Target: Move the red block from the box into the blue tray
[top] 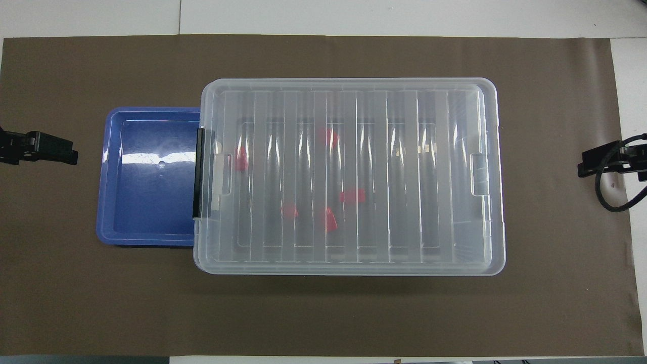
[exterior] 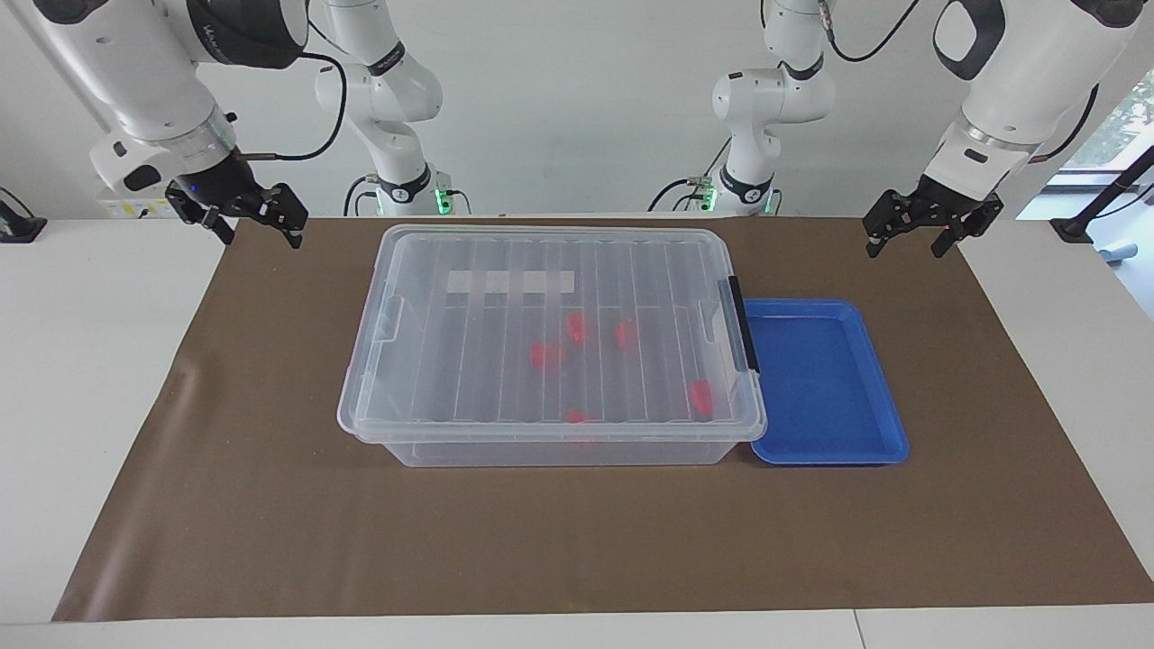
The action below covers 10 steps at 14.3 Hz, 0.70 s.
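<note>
The box (exterior: 469, 361) is a clear bin with its ribbed lid shut, standing mid-mat; it also shows in the overhead view (top: 429, 177). Several red blocks lie inside it, one (exterior: 547, 353) near the middle and one (top: 241, 161) near the black latch (exterior: 744, 324). The blue tray (exterior: 816, 379) lies empty beside the box's latch end, toward the left arm's end of the table, and shows in the overhead view (top: 151, 202). My left gripper (exterior: 911, 239) hangs open and empty above the mat near the tray's end. My right gripper (exterior: 261, 236) hangs open and empty above the mat's other end.
A brown mat (exterior: 577, 541) covers the white table (exterior: 90, 361). A white strip (exterior: 509, 282) is on the box lid. A black cable (top: 606, 202) loops above the right gripper (top: 586, 167). The left gripper (top: 65, 151) shows at the overhead view's edge.
</note>
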Motion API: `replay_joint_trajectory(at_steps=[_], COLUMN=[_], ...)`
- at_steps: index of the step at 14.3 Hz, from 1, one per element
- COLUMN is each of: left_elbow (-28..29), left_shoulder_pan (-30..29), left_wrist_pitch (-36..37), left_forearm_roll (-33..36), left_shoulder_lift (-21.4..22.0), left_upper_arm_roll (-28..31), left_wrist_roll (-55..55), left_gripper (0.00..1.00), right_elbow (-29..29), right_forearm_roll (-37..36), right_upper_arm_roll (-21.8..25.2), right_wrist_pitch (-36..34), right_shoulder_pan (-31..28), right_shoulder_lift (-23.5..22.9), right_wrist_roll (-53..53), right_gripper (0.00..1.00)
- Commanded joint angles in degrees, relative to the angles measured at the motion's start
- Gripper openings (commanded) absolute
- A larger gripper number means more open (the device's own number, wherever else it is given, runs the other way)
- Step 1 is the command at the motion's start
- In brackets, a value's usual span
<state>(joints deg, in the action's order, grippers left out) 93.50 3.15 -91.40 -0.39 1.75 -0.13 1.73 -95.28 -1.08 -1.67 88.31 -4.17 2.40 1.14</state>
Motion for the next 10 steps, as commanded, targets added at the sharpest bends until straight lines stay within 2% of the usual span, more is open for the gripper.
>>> replay_joint_trajectory(at_steps=[1,3,7,10], left_elbow=[1.6,1.6,1.6,1.6], left_shoulder_pan=[-0.6,-0.6,-0.6,-0.6], left_wrist_pitch=[0.3,0.3,0.3,0.2], left_forearm_roll=[-0.7,-0.7,-0.7,-0.7], left_shoulder_lift=[1.6,1.6,1.6,1.6], left_upper_arm_roll=[-0.1,-0.1,-0.1,-0.1], left_wrist_roll=[0.5,0.5,0.5,0.5], left_gripper=[1.0,1.0,1.0,1.0], right_elbow=[-6.2,-9.0,-9.9,-13.4], right_forearm_roll=[0.4,0.5,1.5,1.9], right_upper_arm_roll=[-3.1,-4.6,-6.2,-7.9], right_wrist_pitch=[7.7,11.3,15.8,21.4], right_shoulder_pan=[-0.6,-0.6,-0.5,-0.5], right_shoulder_lift=[2.3,2.2,-2.7,-3.6], right_wrist_roll=[1.0,3.2,8.9,12.2], right_gripper=[1.0,1.0,1.0,1.0])
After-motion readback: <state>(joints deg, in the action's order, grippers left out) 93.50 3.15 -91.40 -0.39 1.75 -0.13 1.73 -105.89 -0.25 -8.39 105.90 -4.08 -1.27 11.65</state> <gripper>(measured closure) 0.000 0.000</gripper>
